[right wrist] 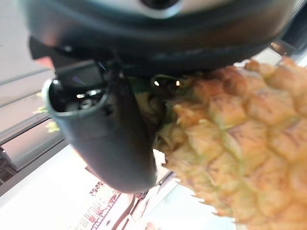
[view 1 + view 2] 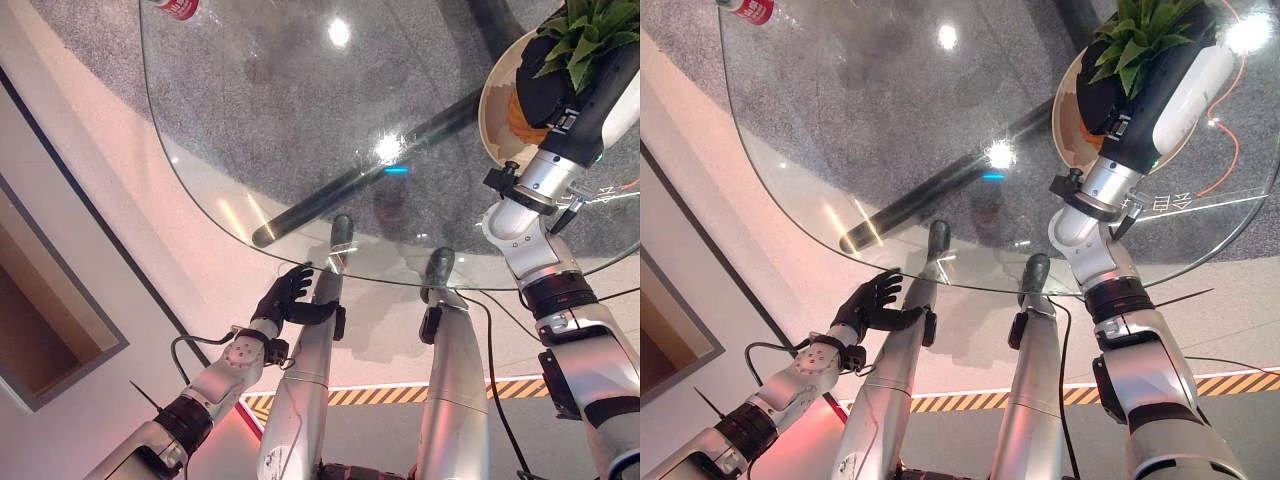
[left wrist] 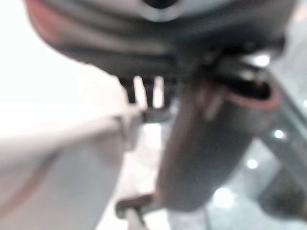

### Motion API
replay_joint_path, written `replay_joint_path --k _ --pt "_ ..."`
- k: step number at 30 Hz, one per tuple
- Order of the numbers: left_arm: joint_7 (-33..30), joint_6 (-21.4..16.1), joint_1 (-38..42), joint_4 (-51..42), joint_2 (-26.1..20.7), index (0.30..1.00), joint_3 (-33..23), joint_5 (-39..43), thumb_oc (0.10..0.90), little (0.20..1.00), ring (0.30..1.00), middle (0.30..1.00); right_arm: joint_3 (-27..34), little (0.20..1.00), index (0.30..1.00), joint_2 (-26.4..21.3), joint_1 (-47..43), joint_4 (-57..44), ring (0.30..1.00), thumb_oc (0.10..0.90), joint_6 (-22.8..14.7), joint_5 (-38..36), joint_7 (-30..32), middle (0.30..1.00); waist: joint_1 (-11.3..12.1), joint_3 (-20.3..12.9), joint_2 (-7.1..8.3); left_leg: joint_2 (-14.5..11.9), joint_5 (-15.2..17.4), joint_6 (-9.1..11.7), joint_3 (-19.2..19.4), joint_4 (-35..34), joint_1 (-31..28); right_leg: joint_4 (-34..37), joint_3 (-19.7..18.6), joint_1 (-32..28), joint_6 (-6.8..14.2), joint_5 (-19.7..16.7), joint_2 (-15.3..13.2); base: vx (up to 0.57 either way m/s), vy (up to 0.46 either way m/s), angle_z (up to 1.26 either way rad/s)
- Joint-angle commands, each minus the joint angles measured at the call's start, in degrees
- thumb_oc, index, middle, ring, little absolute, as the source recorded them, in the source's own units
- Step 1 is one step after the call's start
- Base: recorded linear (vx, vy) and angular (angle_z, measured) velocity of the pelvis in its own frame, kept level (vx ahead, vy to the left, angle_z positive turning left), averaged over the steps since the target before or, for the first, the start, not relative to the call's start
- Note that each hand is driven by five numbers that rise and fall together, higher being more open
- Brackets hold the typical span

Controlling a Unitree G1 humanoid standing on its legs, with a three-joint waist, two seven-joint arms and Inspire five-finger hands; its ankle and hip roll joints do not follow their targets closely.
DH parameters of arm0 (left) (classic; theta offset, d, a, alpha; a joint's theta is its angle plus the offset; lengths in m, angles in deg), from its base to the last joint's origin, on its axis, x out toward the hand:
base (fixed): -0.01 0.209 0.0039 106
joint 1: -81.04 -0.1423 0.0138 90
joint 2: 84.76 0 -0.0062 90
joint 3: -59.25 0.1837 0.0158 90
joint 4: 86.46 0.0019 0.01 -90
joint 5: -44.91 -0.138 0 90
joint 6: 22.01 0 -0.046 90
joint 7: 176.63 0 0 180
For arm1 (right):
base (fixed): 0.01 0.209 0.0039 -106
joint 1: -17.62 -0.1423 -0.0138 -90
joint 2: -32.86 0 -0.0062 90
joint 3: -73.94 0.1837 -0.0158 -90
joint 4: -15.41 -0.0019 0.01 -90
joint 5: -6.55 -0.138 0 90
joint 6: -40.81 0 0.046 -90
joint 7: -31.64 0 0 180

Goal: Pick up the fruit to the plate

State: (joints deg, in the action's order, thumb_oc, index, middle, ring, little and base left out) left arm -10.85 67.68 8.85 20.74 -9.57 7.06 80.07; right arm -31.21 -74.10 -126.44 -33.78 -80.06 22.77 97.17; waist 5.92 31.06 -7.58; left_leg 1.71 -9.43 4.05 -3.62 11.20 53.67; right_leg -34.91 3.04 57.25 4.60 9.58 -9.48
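Over the plate [image 2: 492, 120] near the glass worktop's [image 2: 260, 110] right edge, the right hand [image 2: 1102, 108] is grasping the pineapple [image 1: 240, 139]. Lowering it level until it rests, then releasing, should prevent rolling. The left hand [image 2: 285, 297] is held open at the near edge.

Both eye views look steeply down from the head onto the round glass table [image 2: 300, 120], set slightly apart, sharing its near edge and the plate [image 2: 1068, 115] (far right). The left wrist view sits very close behind its own hand. The right wrist view faces a pineapple [image 1: 240, 129] from very near.
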Motion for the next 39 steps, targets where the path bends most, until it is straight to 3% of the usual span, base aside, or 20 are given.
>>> replay_joint_path --k 1,3,5,6,7,17,39 --pt "0.08 -1.09 -1.07 -2.12 -0.21 0.9 1.42 0.81 0.8 0.9 0.9 0.9 -1.16 0.2 0.3 -5.66 -3.1 -2.18 0.3 0.1 -3.61 -1.4 4.07 0.3 -0.98 -1.27 -3.36 2.98 8.08 -5.3 5.08 12.7 1.19 13.51 5.31 -2.22 -0.96 -14.19 2.27 0.0 0.0 0.0" --pt "-0.21 -1.29 -0.79 -1.96 -0.19 0.9 1.64 1.2 0.8 0.9 0.9 0.9 -1.31 0.2 0.3 -5.67 -3.36 -1.21 0.3 0.1 -3.31 -2.41 3.46 0.3 -0.99 -1.27 -3.44 2.97 8.01 -5.35 5.24 12.43 1.01 13.72 5.34 -2.38 -1.05 -14.18 2.34 0.0 0.0 0.0" --pt "-0.22 -1.46 -0.69 -1.95 -0.27 0.9 1.44 1.48 0.8 0.9 0.9 0.9 -1.4 0.656 0.691 -5.84 -3.39 -0.47 0.691 0.556 -2.95 -3.35 2.59 0.691 -0.96 -1.27 -3.46 3.0 7.85 -5.41 5.33 12.03 0.86 14.14 5.42 -2.58 -1.11 -14.33 2.41 0.0 0.0 0.0" --pt "-0.16 -1.52 -0.64 -1.88 -0.28 0.9 1.43 1.51 0.8 0.9 0.9 0.9 -1.45 0.741 0.764 -5.86 -3.45 -0.3 0.764 0.641 -2.92 -3.62 2.44 0.764 -0.95 -1.27 -3.46 3.01 7.85 -5.41 5.33 12.02 0.87 14.2 5.44 -2.59 -1.11 -14.36 2.41 0.0 0.0 0.0" --pt "-0.12 -1.55 -0.57 -1.88 -0.34 0.9 1.46 1.57 0.8 0.9 0.9 0.9 -1.48 0.9 0.9 -5.89 -3.39 -0.18 0.9 0.8 -2.86 -4.06 2.16 0.9 -0.94 -1.27 -3.46 3.04 7.83 -5.4 5.32 11.98 0.87 14.27 5.49 -2.6 -1.09 -14.42 2.4 0.0 0.0 0.0" --pt "-0.66 -2.36 -0.91 -1.68 -0.09 0.9 1.66 0.92 0.8 0.9 0.9 0.9 -0.38 0.9 0.9 -5.12 -1.41 -0.48 0.9 0.8 -2.59 -6.9 1.33 0.9 -1.2 -1.27 -3.16 2.92 7.7 -5.28 5.48 10.93 -0.09 15.33 5.86 -3.62 -1.18 -14.6 2.5 0.0 -0.004 0.0" --pt "0.4 -2.01 -3.23 -1.2 0.25 0.9 -1.93 -0.72 0.8 0.9 0.9 0.9 4.28 0.9 0.9 -0.31 8.27 -10.6 0.9 0.8 -1.4 -10.52 -3.35 0.9 -2.89 -1.27 -0.74 2.09 7.98 -4.69 7.11 8.72 -6.62 16.82 6.47 -10.75 -1.61 -14.09 3.22 0.0 -0.017 -0.01"
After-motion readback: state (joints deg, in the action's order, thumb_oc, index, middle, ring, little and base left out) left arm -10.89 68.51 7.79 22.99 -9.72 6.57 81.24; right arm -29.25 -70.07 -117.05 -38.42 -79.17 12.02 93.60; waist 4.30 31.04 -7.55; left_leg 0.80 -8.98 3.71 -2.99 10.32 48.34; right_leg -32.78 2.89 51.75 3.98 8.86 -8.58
